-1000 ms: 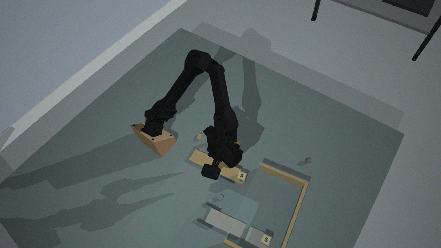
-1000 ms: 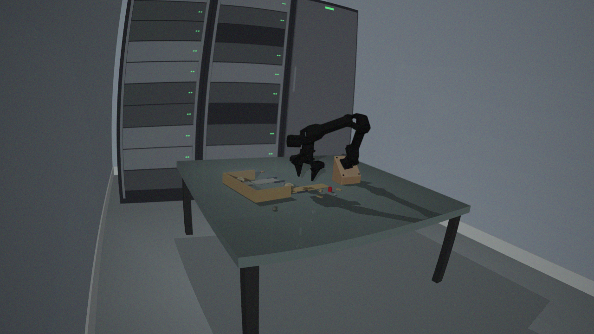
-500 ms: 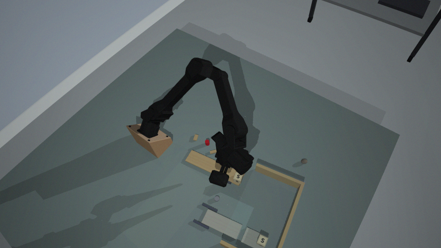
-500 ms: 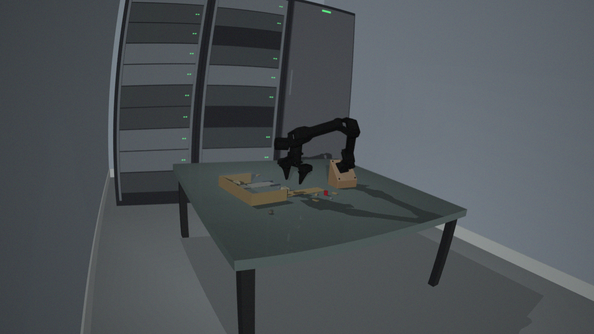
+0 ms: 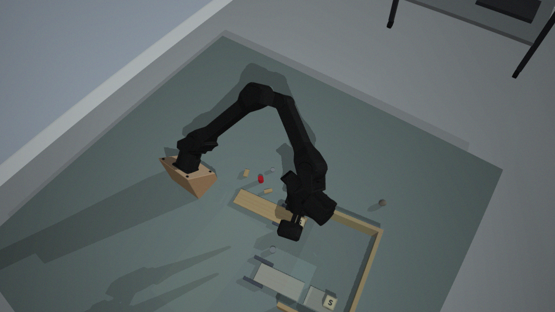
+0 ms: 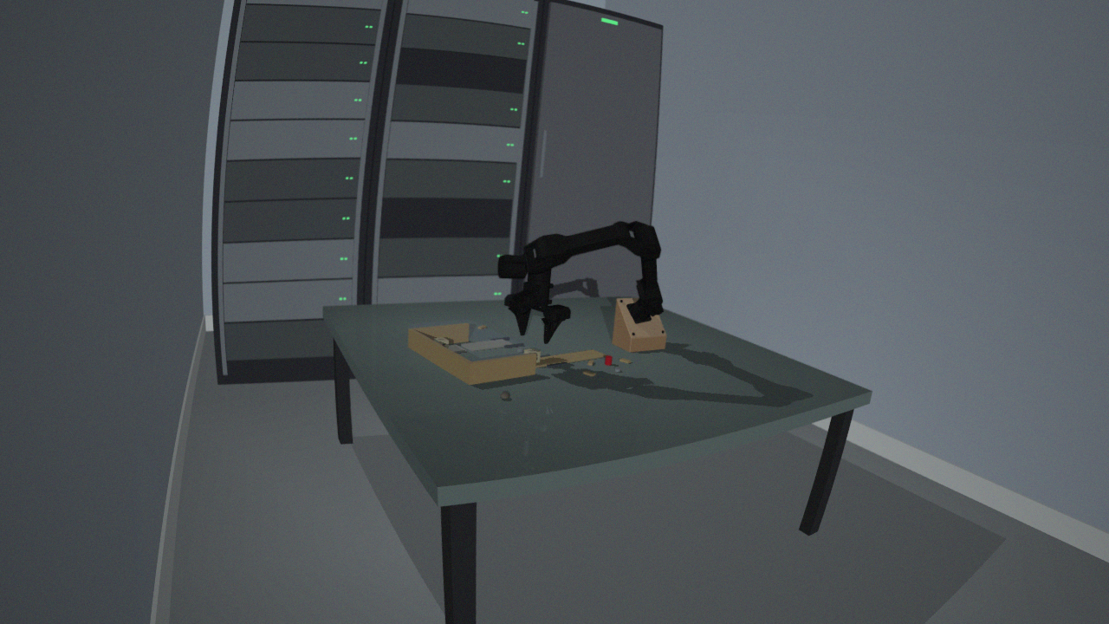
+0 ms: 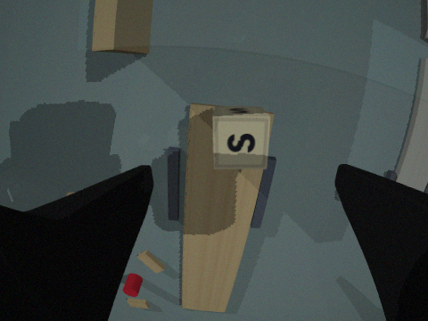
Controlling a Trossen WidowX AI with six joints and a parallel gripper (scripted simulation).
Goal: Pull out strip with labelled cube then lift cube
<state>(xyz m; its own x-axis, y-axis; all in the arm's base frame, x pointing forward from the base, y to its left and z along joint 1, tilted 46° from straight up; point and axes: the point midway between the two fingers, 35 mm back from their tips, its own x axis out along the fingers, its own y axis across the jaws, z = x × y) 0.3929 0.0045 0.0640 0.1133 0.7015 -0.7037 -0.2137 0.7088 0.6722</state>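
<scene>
Two cubes marked S are on show. The labelled cube (image 5: 300, 221) (image 6: 537, 354) (image 7: 241, 143) sits on the end of the one-piece wooden strip (image 5: 258, 204) (image 6: 573, 357) (image 7: 214, 267), the end farther from the table (image 5: 426, 186) (image 6: 658, 434) edge where the arm's single base (image 5: 203, 182) (image 6: 640, 341) stands. The second cube (image 5: 329, 302) rests on the smaller of two pale pieces, separated by a gap from the longer pale piece (image 5: 279, 281) (image 6: 482, 344)

One wooden walled frame (image 5: 364, 271) (image 6: 437, 356) (image 7: 104, 27) lies on the side away from that edge. The wooden strip lies between two dark rails (image 7: 173, 184), and another two rails (image 5: 253, 282) flank the near end of the longer pale piece. The top view also gives two small wooden blocks (image 5: 246, 173), one red cylinder (image 5: 260, 178) (image 6: 608, 360) (image 7: 133, 285), two grey discs (image 5: 272, 249) and one brown ball (image 5: 382, 202) (image 6: 505, 395), the last closest to the edge joining the top view's upper and right-hand corners

The gripper (image 5: 292, 205) (image 6: 535, 337) (image 7: 248, 175) hangs above the strip near the labelled cube, fingers spread almost fully, grasping nothing and touching neither
</scene>
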